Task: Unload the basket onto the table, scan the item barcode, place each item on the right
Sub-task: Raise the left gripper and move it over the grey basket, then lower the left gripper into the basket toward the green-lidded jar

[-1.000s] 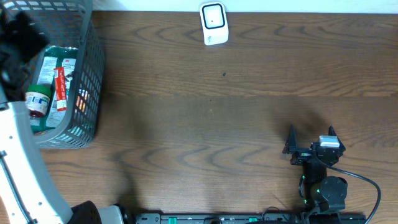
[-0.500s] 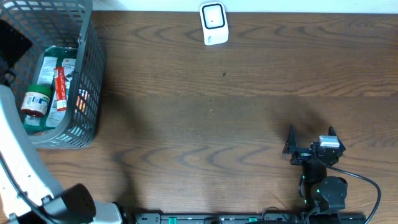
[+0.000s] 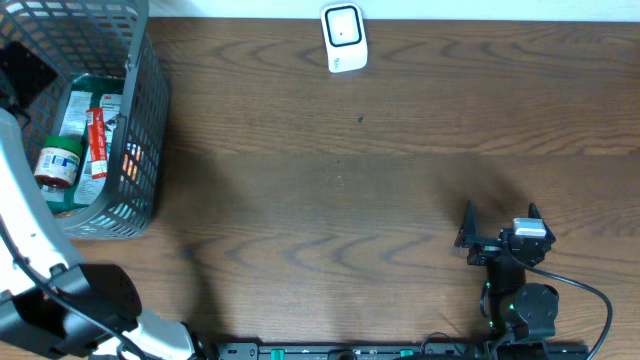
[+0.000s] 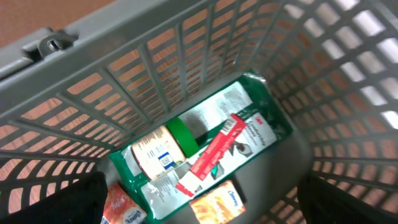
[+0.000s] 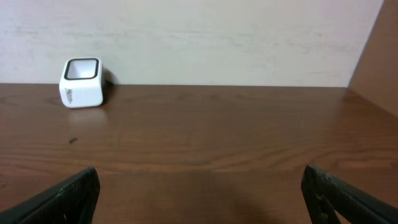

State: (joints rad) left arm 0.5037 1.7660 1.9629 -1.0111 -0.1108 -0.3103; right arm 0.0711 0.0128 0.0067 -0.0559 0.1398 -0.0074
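- Left hand hangs over the grey basket, fingers spread wide, grasping nothing.
- In the basket, a green-capped bottle and a red tube lie on a green pack.
- Right hand is released and empty, low at the bench's near right.
- The white scanner stands at the bench's far edge, well apart from the basket.

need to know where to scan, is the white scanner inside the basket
No, the white scanner stands on the table, far from the basket.
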